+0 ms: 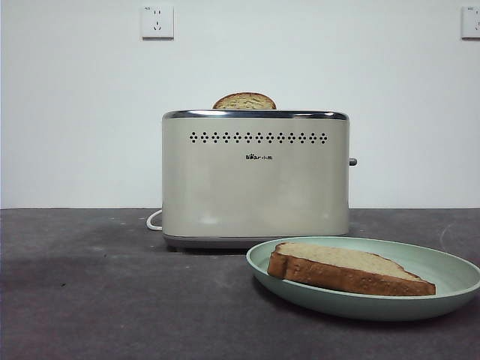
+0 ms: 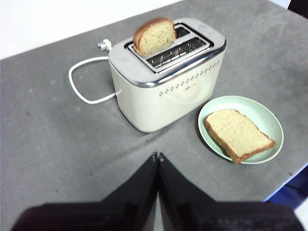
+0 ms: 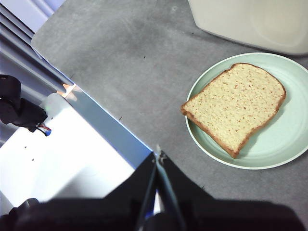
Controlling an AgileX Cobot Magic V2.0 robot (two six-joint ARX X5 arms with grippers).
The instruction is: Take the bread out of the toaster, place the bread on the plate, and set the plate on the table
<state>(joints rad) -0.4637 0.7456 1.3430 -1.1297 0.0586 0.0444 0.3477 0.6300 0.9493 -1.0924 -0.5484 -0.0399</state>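
Observation:
The bread (image 1: pixel 346 268) lies flat on the mint-green plate (image 1: pixel 450 270), which rests on the table (image 1: pixel 112 300) in front of the toaster's right end. It also shows in the left wrist view (image 2: pixel 238 133) and the right wrist view (image 3: pixel 236 107). The cream toaster (image 1: pixel 255 176) stands behind, with a second slice (image 1: pixel 244 101) showing its domed top in a slot. My left gripper (image 2: pixel 157 155) is shut and empty, held above the table in front of the toaster. My right gripper (image 3: pixel 158 155) is shut and empty, over the table's edge beside the plate (image 3: pixel 284 139).
The toaster's white cord (image 2: pixel 79 89) loops on the table beside its left end. The table's edge (image 3: pixel 91 101) runs close to the right gripper, with a white surface and dark robot parts beyond it. Two wall sockets (image 1: pixel 157 22) sit high on the back wall.

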